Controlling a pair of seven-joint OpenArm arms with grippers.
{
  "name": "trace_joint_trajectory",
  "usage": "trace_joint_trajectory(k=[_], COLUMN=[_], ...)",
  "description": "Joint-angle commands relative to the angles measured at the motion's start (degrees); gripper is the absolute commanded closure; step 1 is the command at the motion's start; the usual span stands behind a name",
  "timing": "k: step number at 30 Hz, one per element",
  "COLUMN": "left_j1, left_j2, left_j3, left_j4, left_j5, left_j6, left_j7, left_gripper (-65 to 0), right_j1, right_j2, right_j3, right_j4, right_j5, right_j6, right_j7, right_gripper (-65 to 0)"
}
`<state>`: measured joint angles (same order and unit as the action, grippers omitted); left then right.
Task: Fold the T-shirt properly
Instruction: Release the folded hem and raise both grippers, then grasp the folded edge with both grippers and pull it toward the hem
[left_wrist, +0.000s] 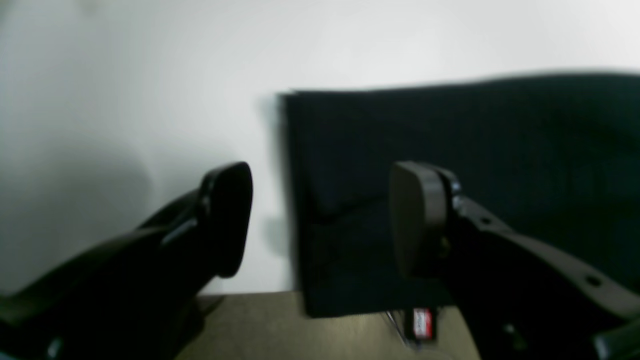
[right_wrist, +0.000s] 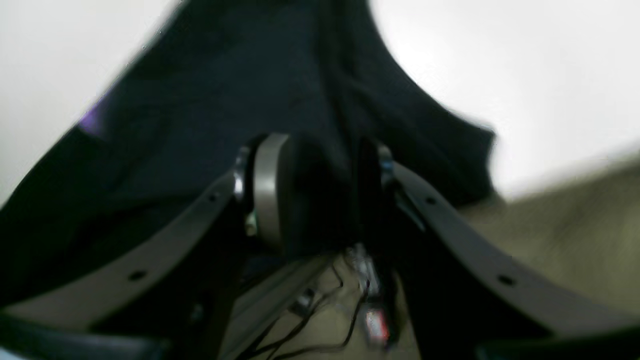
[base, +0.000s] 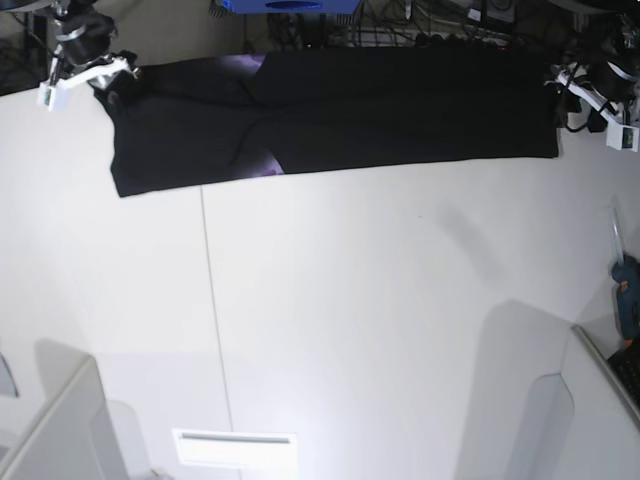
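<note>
T-shirt (base: 400, 105): on table (base: 380, 320), far edge | arms: either end

No readable text, brand, number or sign in any view. Small red-and-white tag (left_wrist: 422, 324) below table edge in left wrist view: too blurred to read. Same kind of red tag (right_wrist: 376, 324) in right wrist view: also blurred. White labels (base: 628, 139) on arms in base view: too small.
</note>
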<state>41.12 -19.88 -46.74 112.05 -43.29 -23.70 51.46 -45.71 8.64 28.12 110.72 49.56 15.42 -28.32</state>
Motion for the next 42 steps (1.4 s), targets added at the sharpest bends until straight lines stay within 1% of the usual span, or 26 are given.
trace_joint_trajectory(k=[1, 2, 3, 4, 6, 8, 11, 15, 17, 19, 20, 22, 25, 29, 34, 35, 38, 42], left_j1=[0.59, 0.59, 0.59, 0.59, 0.59, 0.41, -1.43, -4.07, -5.74, -7.67, -8.46, -10.13, -13.39, -16.9, -20.68, -21.48, -23.76, -27.89], left_j2=[0.41, 1.02, 1.37, 1.55, 1.64, 1.73, 2.08, 3.04, 3.75, 4.27, 4.27, 4.01, 4.19, 4.27, 4.27, 4.27, 4.19, 4.01], left_j3=[-1.39, -2.01, -2.09, -1.65, 0.1, 2.39, 5.2, 6.43, 6.52, 7.05, 8.19, 10.13, 12.24, 13.99, 14.43, 14.43, 14.61, 14.61], left_j4=[0.87, 0.79, 0.61, 0.52, 0.35, 0.26, -1.59, -6.25, -8.18, -9.94, -10.82, -12.75, -15.13, -16.09, -16.09, -16.09, -16.09, -16.09], left_j5=[-0.36, -0.36, -0.36, -0.36, -0.1, 0.17, 0.34, 3.68, 6.23, 8.69, 9.84, 11.77, 14.32, 15.46, 15.46, 15.46, 15.46, 15.46], left_j6=[0.01, 0.01, 0.01, 0.01, 0.01, 0.1, 0.28, 0.28, 0.28, 0.28, 0.28, 0.28, 0.28, 0.28, 0.28, 0.28, 0.28, 0.36], left_j7=[-0.69, -0.69, -0.69, -0.69, -0.69, -0.96, -0.78, -0.69, -0.69, -0.69, -0.69, -0.78, -0.69, -0.69, -0.61, -0.61, -0.43, 4.76], left_gripper=[-39.8, -35.7, -29.9, -21.6, 0.0, 0.0, 0.0, 0.0, 0.0, 0.0, 0.0, 0.0, 0.0, 0.0, 0.0, 0.0, 0.0, 0.0], right_j1=[0.04, 1.01, 1.63, 2.33, 3.56, 5.14, 8.75, 12.53, 14.02, 15.96, 16.75, 18.86, 22.2, 26.77, 31.52, 32.4, 34.24, 36.18], right_j2=[0.54, 0.45, 0.45, 0.45, 0.63, 0.72, 0.72, 0.72, 0.63, 0.37, -0.16, -2.27, -3.41, -3.94, -3.85, -3.85, -3.77, -3.59], right_j3=[0.32, 0.23, -0.12, -0.47, -1.61, -3.28, -3.72, -3.81, -3.81, -3.9, -3.9, -3.64, -3.64, -3.64, -3.55, -3.55, -3.55, -3.55], right_j4=[1.68, 1.94, 1.94, 1.77, 1.42, 0.01, -3.86, -9.84, -11.51, -12.56, -13.18, -14.76, -17.57, -21.79, -25.75, -26.28, -26.54, -26.54], right_j5=[1.21, 1.21, 1.21, 1.21, 1.12, 1.12, 1.12, 0.86, -2.31, -7.49, -9.43, -13.47, -19.36, -23.85, -26.75, -27.36, -28.15, -28.15], right_j6=[3.26, 5.46, 6.51, 6.87, 6.87, 6.87, 6.87, 6.87, 6.87, 6.87, 6.87, 6.87, 6.87, 6.87, 6.69, 6.16, 2.82, 0.18], right_j7=[1.46, 1.46, 1.37, 1.28, 1.11, -0.04, -3.46, -5.4, -5.4, -5.4, -5.4, -5.49, -5.49, -5.49, -5.57, -5.57, -5.57, -5.66], right_gripper=[-21.2, -19.8, -17.1, -12.5, -0.2, 0.0, 0.0, 0.0, 0.0, 0.0, 0.0, 0.0, 0.0, 0.0, 0.0, 0.0, 0.0, 0.0])
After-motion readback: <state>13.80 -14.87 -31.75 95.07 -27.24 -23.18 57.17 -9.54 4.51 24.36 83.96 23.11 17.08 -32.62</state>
